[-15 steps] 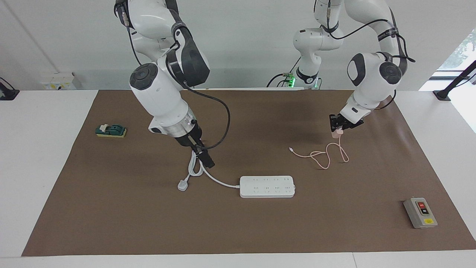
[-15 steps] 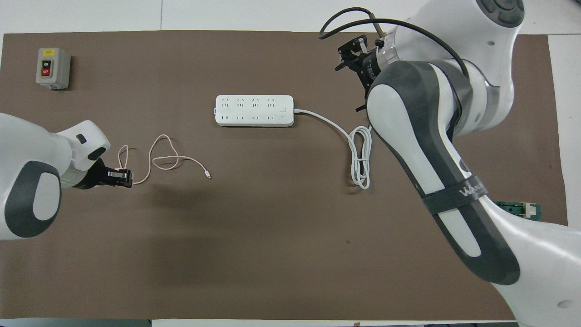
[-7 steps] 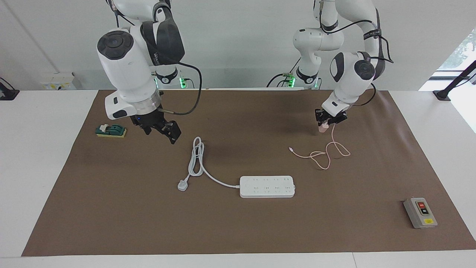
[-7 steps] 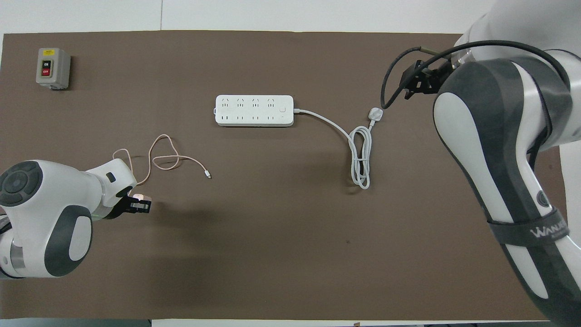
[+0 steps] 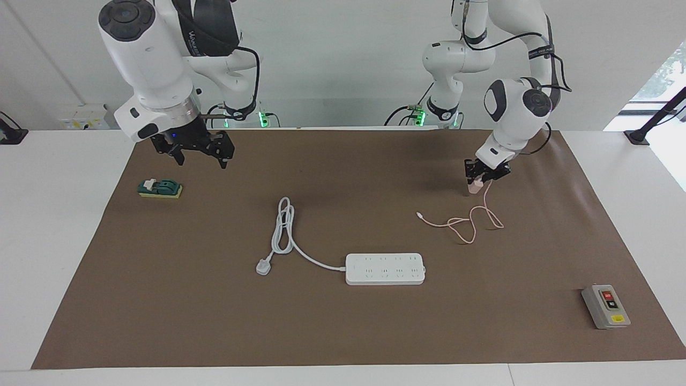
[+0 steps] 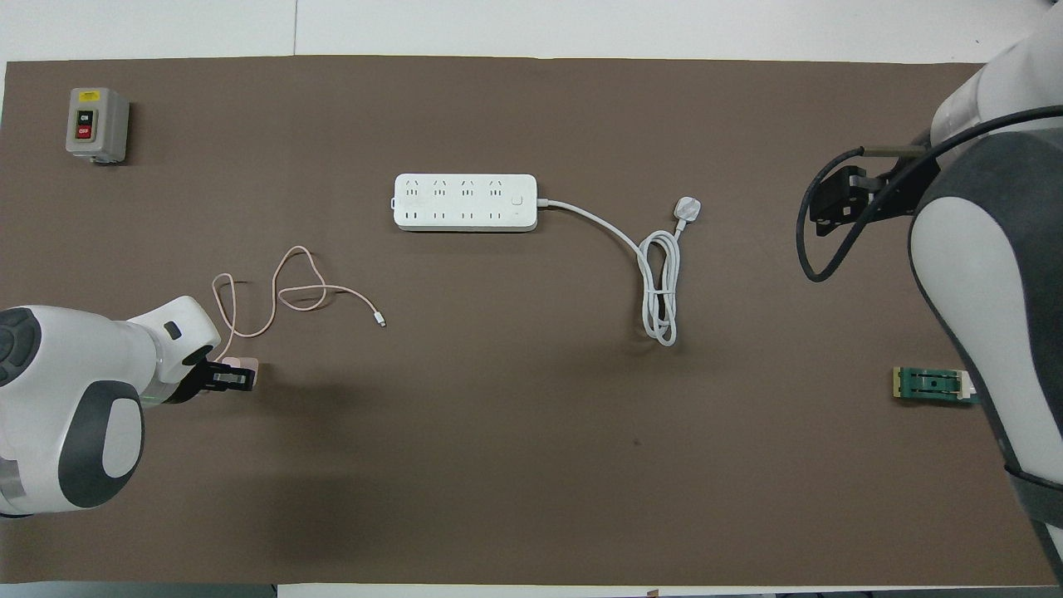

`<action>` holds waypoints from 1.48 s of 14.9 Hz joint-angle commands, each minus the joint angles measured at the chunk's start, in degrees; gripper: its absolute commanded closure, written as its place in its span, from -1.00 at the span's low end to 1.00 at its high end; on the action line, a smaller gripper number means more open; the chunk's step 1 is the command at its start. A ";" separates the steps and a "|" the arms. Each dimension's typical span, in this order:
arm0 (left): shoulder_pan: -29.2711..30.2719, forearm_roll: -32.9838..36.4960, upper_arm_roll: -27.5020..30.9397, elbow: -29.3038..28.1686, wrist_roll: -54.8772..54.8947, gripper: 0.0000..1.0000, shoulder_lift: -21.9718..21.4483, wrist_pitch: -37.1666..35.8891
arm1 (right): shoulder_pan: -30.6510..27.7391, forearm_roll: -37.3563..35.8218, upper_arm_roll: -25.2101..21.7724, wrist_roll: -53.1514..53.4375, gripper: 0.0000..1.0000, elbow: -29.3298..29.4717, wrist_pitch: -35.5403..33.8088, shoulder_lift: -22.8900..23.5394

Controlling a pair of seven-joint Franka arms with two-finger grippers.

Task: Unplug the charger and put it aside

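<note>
The charger (image 5: 475,186) is a small pale pink cube, unplugged and well away from the white power strip (image 5: 385,268). My left gripper (image 5: 478,179) is opening to let go of it at or just above the brown mat, toward the left arm's end. Its thin pink cable (image 5: 471,223) lies looped on the mat, farther from the robots than the cube. In the overhead view the left gripper (image 6: 234,379) shows with the charger (image 6: 248,367) at its tip, the cable (image 6: 286,292) beside it and the power strip (image 6: 465,202) mid-table. My right gripper (image 5: 202,157) is open and empty, raised over the mat near its own base; it also shows in the overhead view (image 6: 824,212).
The power strip's white cord and plug (image 5: 263,266) lie coiled toward the right arm's end. A grey switch box (image 5: 605,306) with a red button stands at the corner farthest from the robots, at the left arm's end. A green device on a yellow base (image 5: 159,188) lies beside the right gripper.
The right gripper rose from the power strip's cord and drew back toward its base. The left gripper carried the charger a little nearer to the robots and lowered it.
</note>
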 commanded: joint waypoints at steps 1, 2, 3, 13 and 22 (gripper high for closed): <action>3.30 -0.55 -0.14 -1.77 2.75 -0.73 -0.80 1.40 | -3.43 -0.44 3.22 -1.31 -1.00 -8.95 2.45 -5.87; 4.70 -0.55 -0.14 -1.77 4.41 -0.86 -0.80 1.40 | -3.52 -0.53 3.22 -1.31 -1.00 -12.20 4.55 -7.98; 5.76 -0.55 -0.14 -1.51 5.82 -1.00 -0.71 1.31 | -3.87 -0.44 3.22 -1.40 -1.00 -14.06 5.96 -8.87; 8.32 -0.46 -0.05 17.19 1.99 -1.00 2.54 -10.97 | -7.39 0.35 3.31 -5.62 -1.00 -11.53 6.33 -5.98; 7.53 0.07 -0.40 36.99 -10.23 -1.00 1.66 -35.94 | -6.86 1.05 2.96 -0.70 -1.00 -12.41 5.80 -7.38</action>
